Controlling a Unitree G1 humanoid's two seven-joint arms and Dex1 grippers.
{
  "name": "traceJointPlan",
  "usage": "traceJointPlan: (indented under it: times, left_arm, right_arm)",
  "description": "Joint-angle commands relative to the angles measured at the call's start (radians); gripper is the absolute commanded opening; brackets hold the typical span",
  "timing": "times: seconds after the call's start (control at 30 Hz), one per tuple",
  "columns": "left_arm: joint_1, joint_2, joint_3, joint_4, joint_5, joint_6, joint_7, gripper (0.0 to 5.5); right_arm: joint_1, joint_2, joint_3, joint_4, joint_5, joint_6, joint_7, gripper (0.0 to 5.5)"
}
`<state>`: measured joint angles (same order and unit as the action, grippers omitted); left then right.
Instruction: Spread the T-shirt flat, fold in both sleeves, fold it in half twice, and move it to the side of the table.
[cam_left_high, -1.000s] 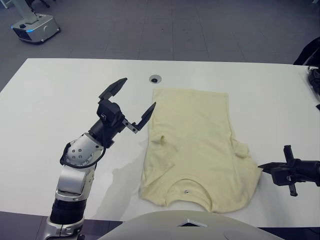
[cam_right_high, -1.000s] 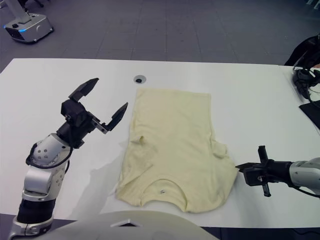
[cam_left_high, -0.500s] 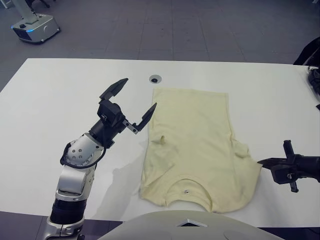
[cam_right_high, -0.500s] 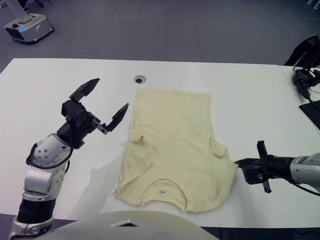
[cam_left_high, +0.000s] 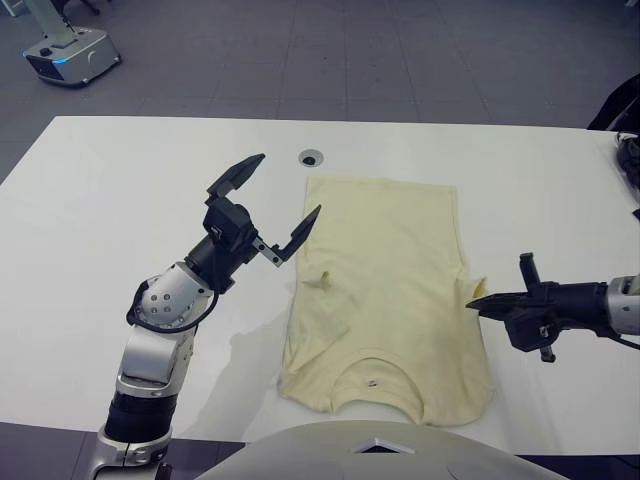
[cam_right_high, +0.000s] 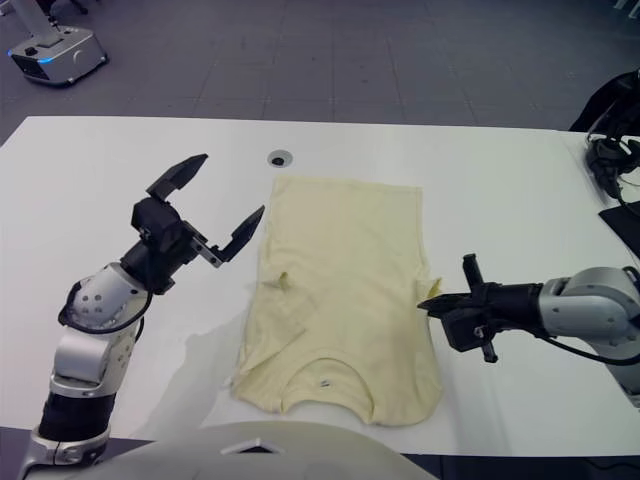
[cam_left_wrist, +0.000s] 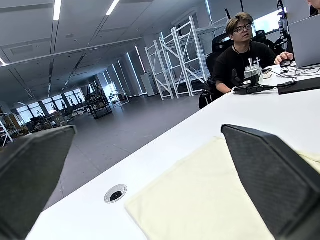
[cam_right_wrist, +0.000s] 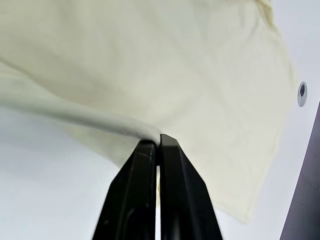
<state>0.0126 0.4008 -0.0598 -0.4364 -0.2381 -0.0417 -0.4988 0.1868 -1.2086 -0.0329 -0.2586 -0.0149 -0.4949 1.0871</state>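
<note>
Cream T-shirt (cam_left_high: 385, 270) lies on white counter (cam_left_high: 100, 200); right jaws clamp its sleeve edge, left jaws gape wide nearby.

my left gripper (cam_left_wrist: 149, 129) hangs with both fingers spread wide above the white table (cam_left_wrist: 95, 220). between them lies the pale yellow t-shirt (cam_left_wrist: 210, 200), its far corner near a round hole (cam_left_wrist: 115, 193), perhaps a cable port

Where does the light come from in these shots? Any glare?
Left wrist view: long ceiling lamps light the room, and a far window glares white. Right wrist view: the fold of the T-shirt pinched in the right claw looks greyer, shaded, against the pale table.
</note>
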Motion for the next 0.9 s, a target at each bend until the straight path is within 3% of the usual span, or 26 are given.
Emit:
traceJointPlan:
  times: [0.03, 0.5, 0.9]
  left_arm:
    - [-0.012, -0.011, -0.008, 0.012, 0.008, 0.005, -0.003, 5.4]
    - [-0.035, -0.022, -0.016, 0.024, 0.014, 0.012, -0.016, 5.4]
    - [-0.047, -0.023, -0.021, 0.047, 0.014, 0.011, -0.029, 5.4]
  right_arm:
    - [-0.099, 0.05, 0.099, -0.008, -0.046, 0.017, 0.018, 0.0]
    - [-0.193, 0.151, 0.247, 0.04, -0.125, 0.038, 0.01, 0.0]
    - [-0.165, 0.202, 0.245, 0.002, -0.054, 0.172, -0.004, 2.11]
